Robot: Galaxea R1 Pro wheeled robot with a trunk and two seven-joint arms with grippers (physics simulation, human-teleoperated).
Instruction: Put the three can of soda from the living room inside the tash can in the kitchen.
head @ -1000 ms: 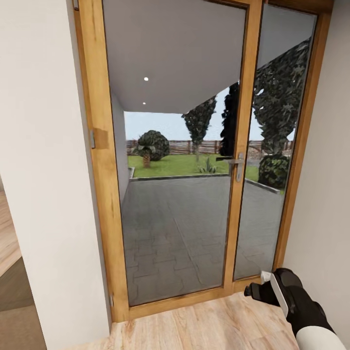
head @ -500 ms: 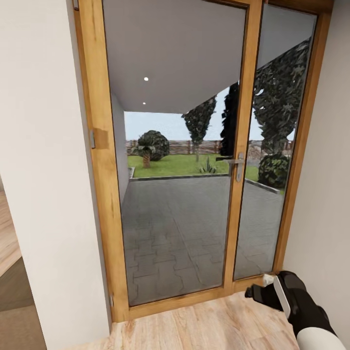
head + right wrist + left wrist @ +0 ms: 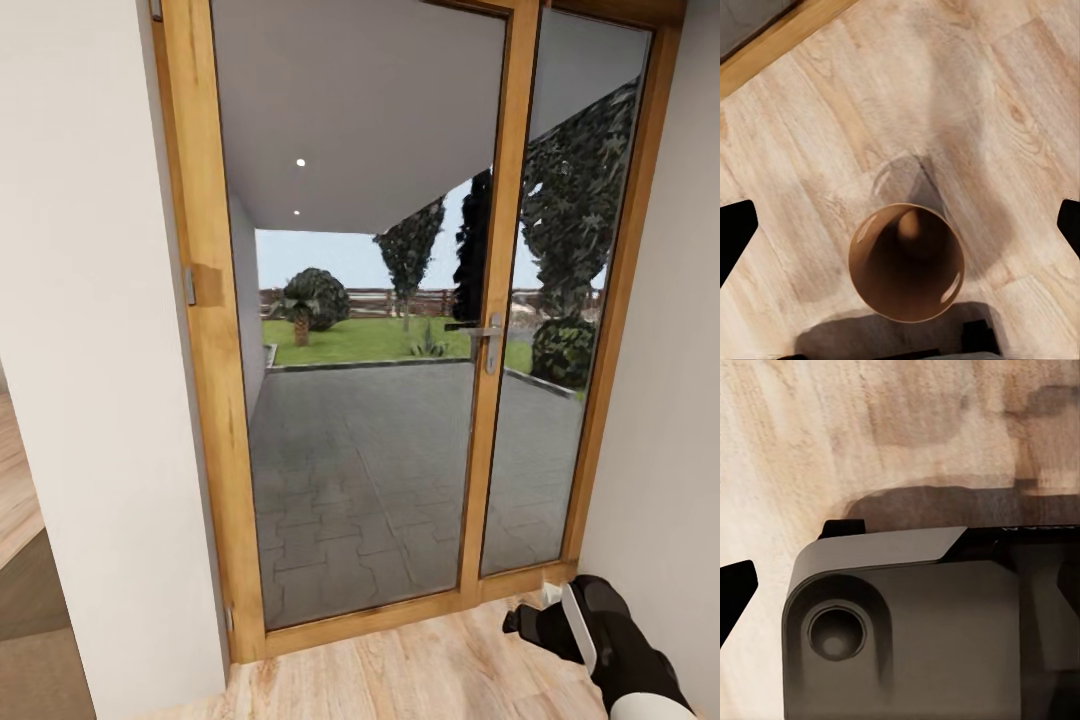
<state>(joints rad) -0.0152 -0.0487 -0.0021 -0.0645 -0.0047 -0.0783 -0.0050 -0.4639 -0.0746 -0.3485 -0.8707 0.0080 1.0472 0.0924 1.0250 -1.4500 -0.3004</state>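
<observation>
Right end effector (image 3: pixel 900 217) fingers apart, empty | can of soda directly beneath | no soda held, nothing to drop | left end effector: grip unclear

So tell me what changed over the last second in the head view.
The right arm has sunk a little toward the lower right corner of the head view, so less of it shows. The glass door, its handle, the wall and the wood floor sit exactly where they were, so the camera has not moved.

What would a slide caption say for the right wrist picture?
Looking down on a brown can of soda standing upright on the light wood floor, near a wooden door frame.
</observation>
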